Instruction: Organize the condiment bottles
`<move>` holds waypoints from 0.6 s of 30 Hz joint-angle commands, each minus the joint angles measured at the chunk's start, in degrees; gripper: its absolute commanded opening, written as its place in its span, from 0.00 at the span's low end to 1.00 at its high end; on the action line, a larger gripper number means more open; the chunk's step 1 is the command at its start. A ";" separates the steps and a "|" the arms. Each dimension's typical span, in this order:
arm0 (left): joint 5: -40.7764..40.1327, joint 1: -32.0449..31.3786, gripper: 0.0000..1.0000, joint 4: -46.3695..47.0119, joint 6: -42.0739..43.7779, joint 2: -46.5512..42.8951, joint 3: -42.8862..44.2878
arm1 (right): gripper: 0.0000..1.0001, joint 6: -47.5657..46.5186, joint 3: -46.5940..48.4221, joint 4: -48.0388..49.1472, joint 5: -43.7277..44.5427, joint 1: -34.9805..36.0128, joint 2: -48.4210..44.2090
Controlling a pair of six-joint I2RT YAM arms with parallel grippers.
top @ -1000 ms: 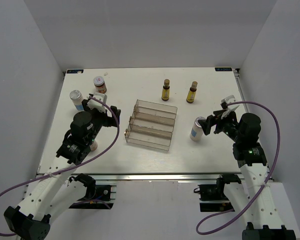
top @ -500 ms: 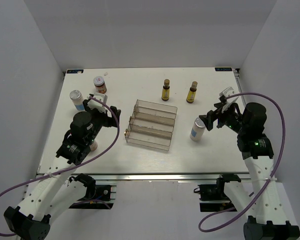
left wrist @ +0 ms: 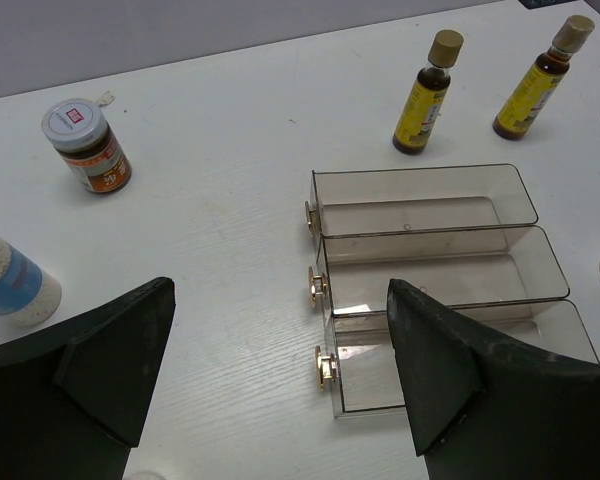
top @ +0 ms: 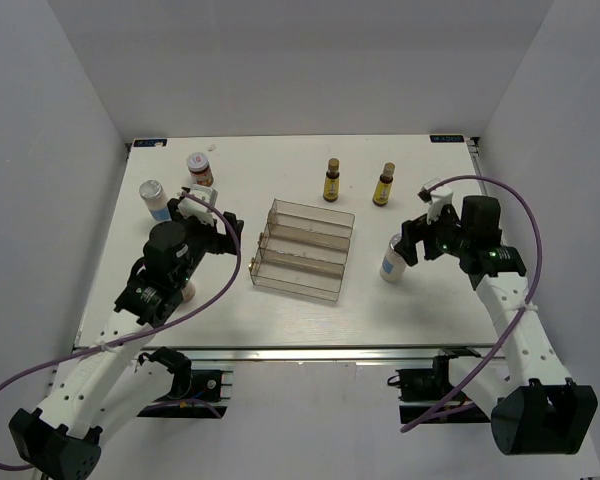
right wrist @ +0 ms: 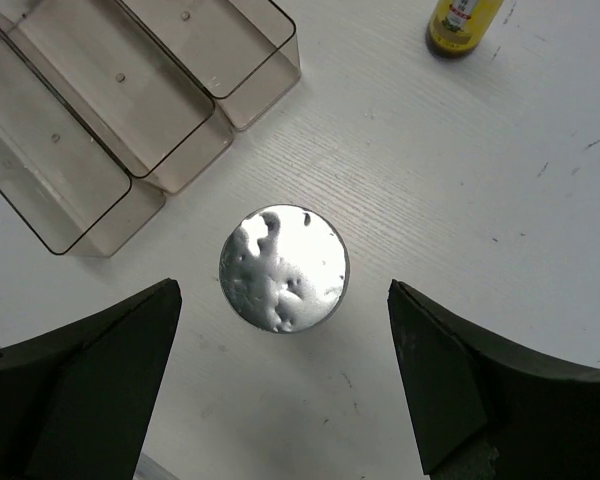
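My right gripper is open and hovers right above a white bottle with a silver cap. In the right wrist view the cap lies between and just ahead of my fingertips, not touched. Two amber bottles stand behind the rack. A second white bottle and a red-labelled jar stand at the far left. My left gripper is open and empty over the table left of the rack. The other jar is mostly hidden under my left arm.
The clear stepped rack sits mid-table with its three compartments holding nothing; it also shows in the left wrist view and the right wrist view. White walls enclose the table on three sides.
My right arm has lowered its open gripper a little and turned it, staying close to the white bottle. My left arm has hardly moved.
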 commanded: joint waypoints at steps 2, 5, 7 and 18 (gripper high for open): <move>0.76 0.00 0.96 -0.39 0.15 0.20 0.33 | 0.89 -1.52 -0.48 0.46 0.52 2.25 2.67; 0.67 0.00 0.96 -0.48 0.24 0.20 0.33 | 0.89 -1.79 -1.44 1.16 1.92 4.27 5.05; 0.58 0.00 0.96 -0.48 0.24 0.20 0.33 | 0.89 -1.79 -2.23 2.47 3.85 5.76 6.28; 0.58 0.00 0.97 -0.40 0.33 0.55 0.33 | 0.76 -1.35 -6.45 7.84 9.75 6.91 6.82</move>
